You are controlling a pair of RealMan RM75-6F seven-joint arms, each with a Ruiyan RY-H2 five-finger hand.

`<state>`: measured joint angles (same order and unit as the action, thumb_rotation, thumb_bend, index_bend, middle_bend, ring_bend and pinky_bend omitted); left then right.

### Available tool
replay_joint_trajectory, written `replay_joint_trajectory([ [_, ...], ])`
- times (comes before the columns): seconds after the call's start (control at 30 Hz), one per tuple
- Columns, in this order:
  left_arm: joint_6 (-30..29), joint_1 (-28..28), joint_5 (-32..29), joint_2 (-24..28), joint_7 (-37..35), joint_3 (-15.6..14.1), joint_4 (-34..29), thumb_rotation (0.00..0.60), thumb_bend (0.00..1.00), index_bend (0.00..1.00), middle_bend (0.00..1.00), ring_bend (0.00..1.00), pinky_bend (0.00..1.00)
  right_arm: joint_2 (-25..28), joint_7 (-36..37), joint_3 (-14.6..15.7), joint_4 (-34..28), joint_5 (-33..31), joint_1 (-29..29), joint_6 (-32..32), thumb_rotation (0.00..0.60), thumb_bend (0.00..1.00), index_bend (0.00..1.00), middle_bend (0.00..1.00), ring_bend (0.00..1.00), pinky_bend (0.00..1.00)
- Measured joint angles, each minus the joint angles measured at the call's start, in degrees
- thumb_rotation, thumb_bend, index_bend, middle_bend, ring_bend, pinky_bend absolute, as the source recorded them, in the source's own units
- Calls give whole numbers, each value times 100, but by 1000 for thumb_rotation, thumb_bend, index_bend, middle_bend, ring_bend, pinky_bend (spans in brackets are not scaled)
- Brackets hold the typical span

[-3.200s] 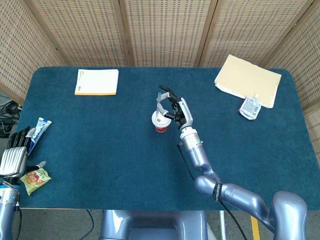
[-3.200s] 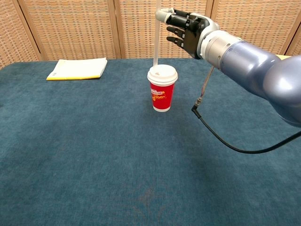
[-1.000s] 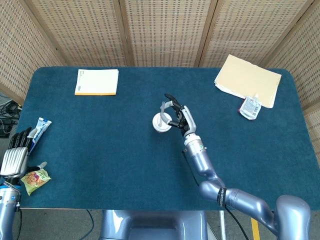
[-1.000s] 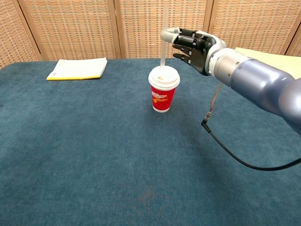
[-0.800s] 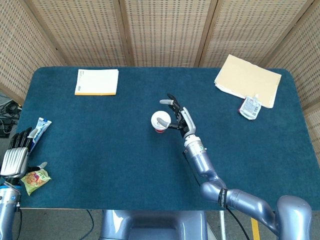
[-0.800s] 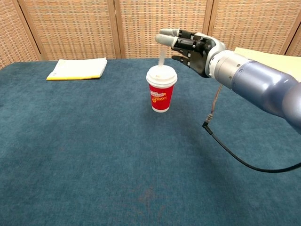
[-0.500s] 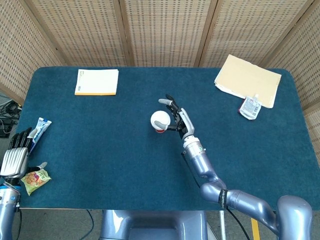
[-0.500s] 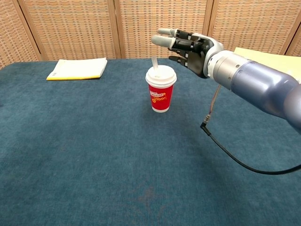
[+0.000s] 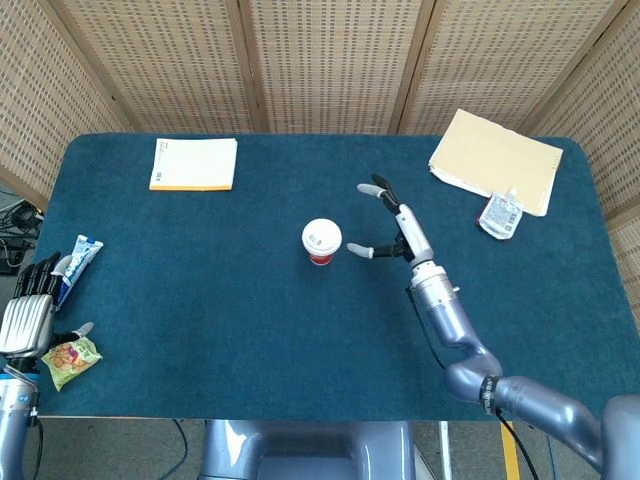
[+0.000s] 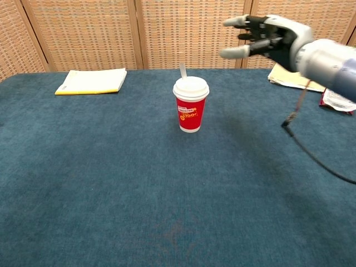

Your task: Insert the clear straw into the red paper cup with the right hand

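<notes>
The red paper cup point(image 10: 189, 113) with a white lid point(image 9: 321, 236) stands upright near the middle of the blue table. A clear straw point(image 10: 182, 71) sticks up out of its lid, leaning slightly left. My right hand point(image 10: 266, 36) hovers to the right of the cup, well apart from it, its fingers spread and nothing in it; the head view shows the same hand point(image 9: 392, 229) right of the cup. My left hand point(image 9: 30, 305) hangs at the table's front left corner, away from the cup, holding nothing.
A yellow-edged booklet point(image 9: 194, 163) lies at the back left. A tan folder point(image 9: 494, 159) and a small pouch point(image 9: 499, 215) lie at the back right. A tube point(image 9: 80, 260) and a snack packet point(image 9: 70, 361) sit near the left edge.
The straw went down into the lid and my right hand let go of it. The hand then opened and drew away to the right of the cup.
</notes>
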<state>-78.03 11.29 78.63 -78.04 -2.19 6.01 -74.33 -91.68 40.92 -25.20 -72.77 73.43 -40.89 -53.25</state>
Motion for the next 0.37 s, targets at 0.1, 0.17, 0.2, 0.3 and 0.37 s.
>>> replay_joint_trajectory([
  [0.1,-84,-26,75,22,69,-29,-73,600,112,0,0,0,0,390,-853,315,-110,200,313,-343,600,214,109,0,0,0],
  [0.17,-143,-45,119,37,123,-49,-121,600,111,0,0,0,0,596,-1396,513,-192,300,532,-595,600,214,84,0,0,0],
  [0.2,-171,-57,140,49,159,-60,-150,600,111,0,0,0,0,723,-1747,652,-253,362,694,-785,600,214,74,0,0,0],
  [0.3,-283,-92,199,79,230,-79,-212,600,111,0,0,0,0,985,-2511,1017,-395,524,1154,-1357,600,214,64,0,0,0],
  [0.37,-375,-119,234,102,290,-83,-266,600,111,0,0,0,0,1088,-2834,1232,-441,631,1422,-1714,600,214,64,0,0,0],
])
